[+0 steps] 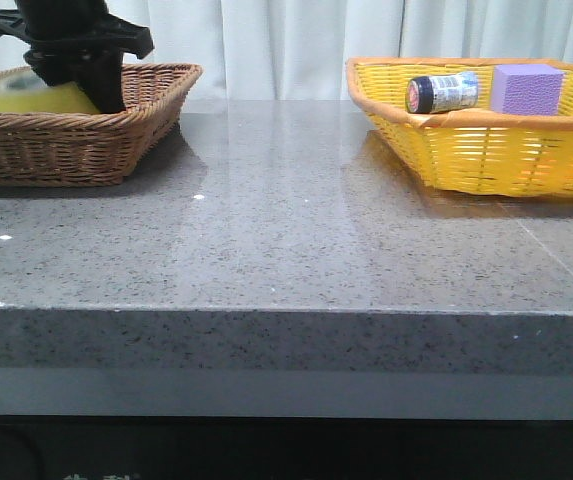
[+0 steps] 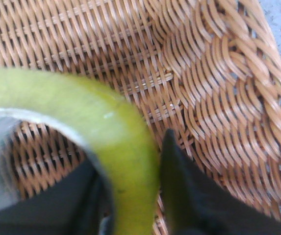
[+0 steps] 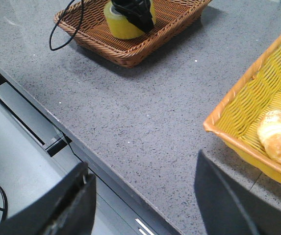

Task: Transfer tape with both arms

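- At the far left of the grey stone table (image 1: 286, 250), the front view shows a brown wicker basket (image 1: 76, 140) with the tape (image 1: 36, 95) lying inside it, the left gripper (image 1: 76, 65) lowered into the basket right over the roll.
- From this front angle only the gripper's black body and the roll's yellow side show; how the fingers meet the roll is hidden.
- Close up, the left wrist view fills that gap: one black finger (image 2: 189, 196) sits against the outside of the roll's yellow wall (image 2: 125, 161), the other dark finger sits inside the core opening, so the jaws pinch the wall of the tape between them.
- The same view shows the roll's pale inner core and the basket's weave behind it, but nothing of the table's right side.
- On the right of the table, the front view shows a yellow basket (image 1: 486, 150) holding a small dark-capped jar (image 1: 444, 93) and a purple block (image 1: 526, 88).
- The right wrist view looks from above over the table edge: the right gripper (image 3: 145, 196) hangs there with its two black fingers spread wide, nothing between them.
- That view alone shows a bread roll (image 3: 280, 134) in the yellow basket, which the front view hides behind the rim.
- It also shows the tape and left gripper far off in the brown basket, well apart from the right gripper.
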Action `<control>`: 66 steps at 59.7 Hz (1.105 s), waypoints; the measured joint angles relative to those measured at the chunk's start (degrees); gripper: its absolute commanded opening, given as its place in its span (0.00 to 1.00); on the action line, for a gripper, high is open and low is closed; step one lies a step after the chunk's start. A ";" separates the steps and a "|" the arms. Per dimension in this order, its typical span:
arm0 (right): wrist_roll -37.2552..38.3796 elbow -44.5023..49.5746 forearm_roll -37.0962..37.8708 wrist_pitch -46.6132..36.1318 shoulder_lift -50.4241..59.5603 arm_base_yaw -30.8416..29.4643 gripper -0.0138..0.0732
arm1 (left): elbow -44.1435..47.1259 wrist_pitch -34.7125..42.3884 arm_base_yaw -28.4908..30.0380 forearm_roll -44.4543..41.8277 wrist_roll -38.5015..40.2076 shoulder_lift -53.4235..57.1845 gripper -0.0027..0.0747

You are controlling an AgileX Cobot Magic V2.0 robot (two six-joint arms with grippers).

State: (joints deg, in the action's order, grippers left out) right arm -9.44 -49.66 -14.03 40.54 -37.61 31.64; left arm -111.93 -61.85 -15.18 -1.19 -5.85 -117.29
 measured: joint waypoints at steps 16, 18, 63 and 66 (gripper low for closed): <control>0.00 0.00 0.00 0.00 0.00 0.00 0.70 | 0.00 -0.73 0.00 -0.21 0.00 0.00 0.65; 0.00 0.00 0.00 0.00 0.00 0.00 0.70 | 0.00 -0.83 0.00 -0.21 0.00 0.12 0.65; 0.00 0.00 0.00 0.00 0.00 0.00 0.70 | 20.51 1.83 0.00 10.66 -3.40 35.01 0.65; 0.00 0.00 0.00 0.00 0.00 0.00 0.70 | 24.51 2.87 0.00 12.41 -5.16 38.21 0.65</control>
State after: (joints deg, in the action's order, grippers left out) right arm -9.44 -49.66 -14.03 40.54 -37.61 31.64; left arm -87.41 -58.98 -15.18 11.22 -11.01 -79.09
